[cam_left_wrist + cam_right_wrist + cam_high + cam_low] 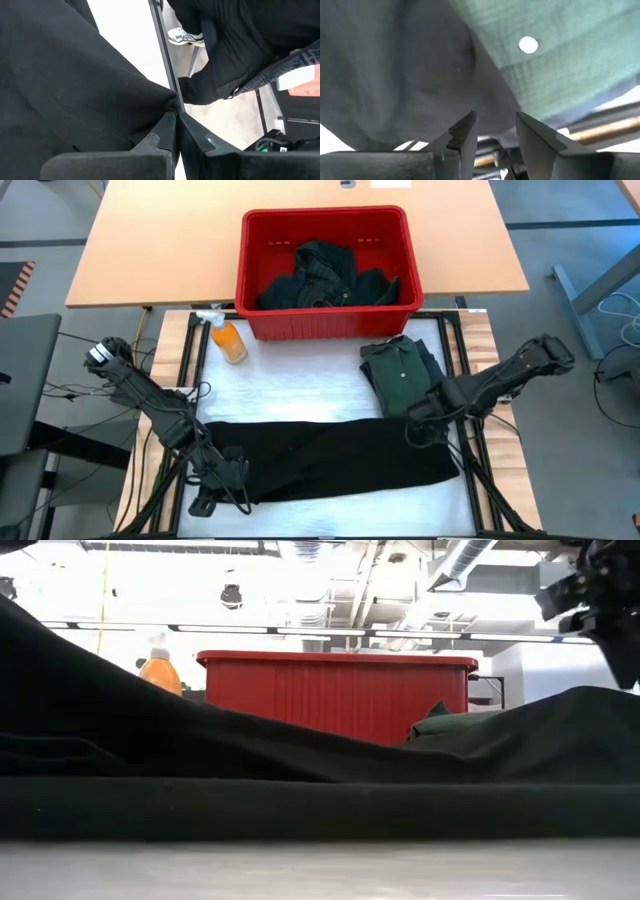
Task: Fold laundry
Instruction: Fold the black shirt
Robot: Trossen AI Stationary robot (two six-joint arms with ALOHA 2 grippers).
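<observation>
Black garment (330, 455): lying spread in a long band across the white mat (290, 385) at the near part of the table, filling most of the low view. Left gripper (222, 472): sitting at the band's left end, fingers pressed together and pinching a fold of the black cloth. Right gripper (425, 420): hovering at the band's upper right edge, fingers parted with nothing between them. Folded green shirt (395, 370): lying just beyond the right gripper, touching the band's far edge; one white button showing in the right wrist view. Red basket (325, 235): standing behind the mat, holding more dark clothes (320, 280). Orange bottle (228, 340): standing beside the basket's left corner. No readable writing showing anywhere
</observation>
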